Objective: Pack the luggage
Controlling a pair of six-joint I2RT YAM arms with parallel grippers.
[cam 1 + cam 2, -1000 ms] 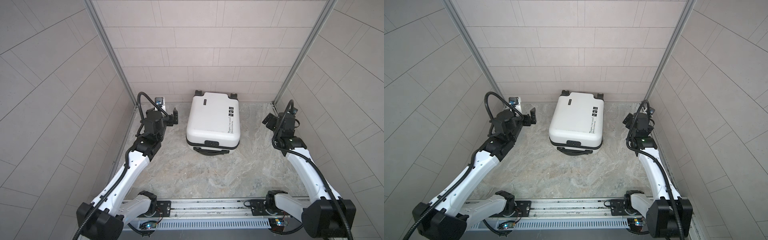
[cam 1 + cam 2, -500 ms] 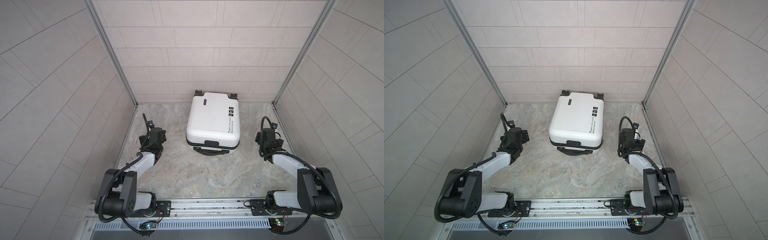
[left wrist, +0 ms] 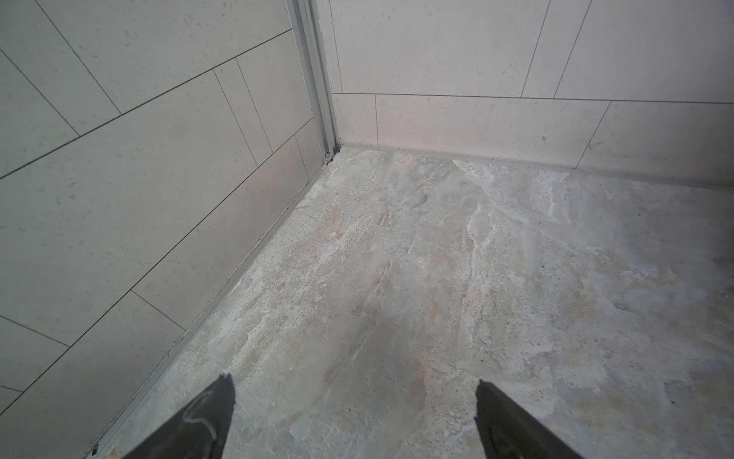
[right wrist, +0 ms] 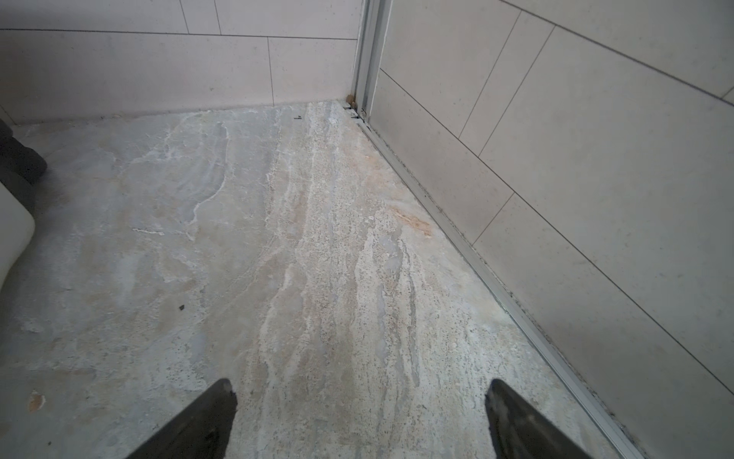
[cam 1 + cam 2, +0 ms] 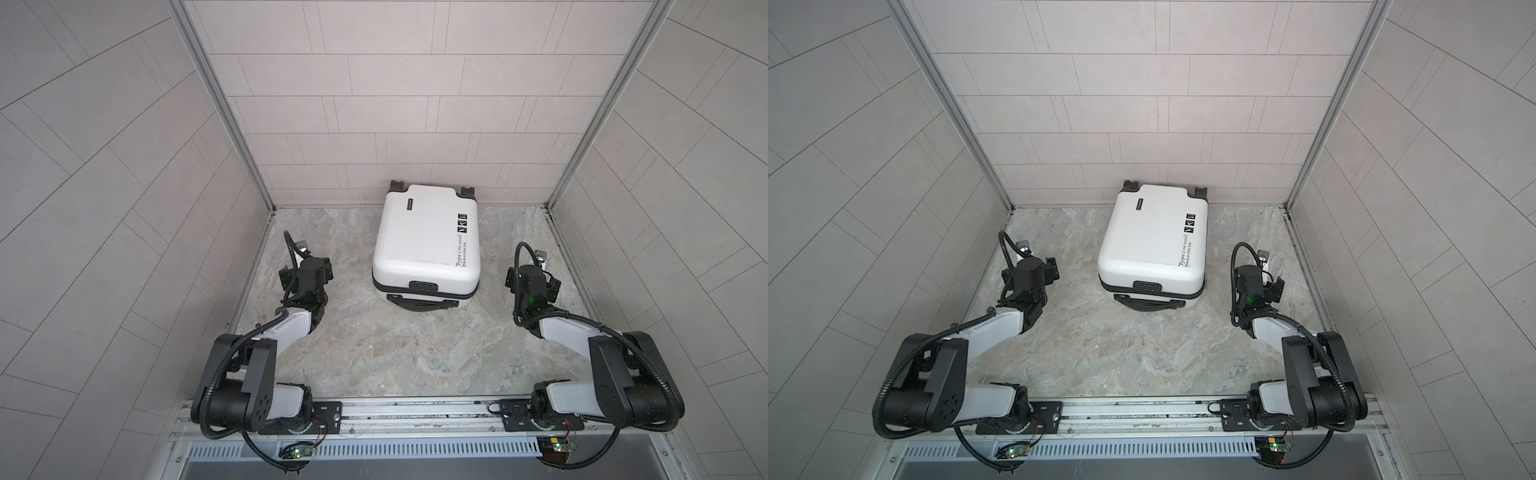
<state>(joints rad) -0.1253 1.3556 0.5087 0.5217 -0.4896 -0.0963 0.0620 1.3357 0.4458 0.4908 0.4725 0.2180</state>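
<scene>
The luggage point(image 5: 424, 245) point(image 5: 1152, 245) is a small white hard-shell suitcase lying flat and closed at the back middle, wheels toward the back wall and black handle toward the front. Its white corner point(image 4: 12, 234) and a black wheel point(image 4: 22, 163) show at the border of the right wrist view. My left gripper point(image 5: 306, 272) point(image 5: 1034, 272) point(image 3: 353, 383) hovers low, left of the luggage and apart from it. It is open and empty over bare floor. To the right of the luggage my right gripper point(image 5: 534, 282) point(image 5: 1260, 282) point(image 4: 359, 383) is also open with nothing between its fingers.
Tiled walls point(image 5: 386, 104) close in the back and both sides, with metal corner posts point(image 3: 317, 79) point(image 4: 367, 51). The marble-patterned floor point(image 5: 395, 345) runs to a metal rail point(image 5: 415, 411) at the front, where both arm bases sit.
Both arms have folded down and drawn back toward the front rail, so the grippers now sit lower beside the luggage. The luggage has not moved, and both grippers stay open.
</scene>
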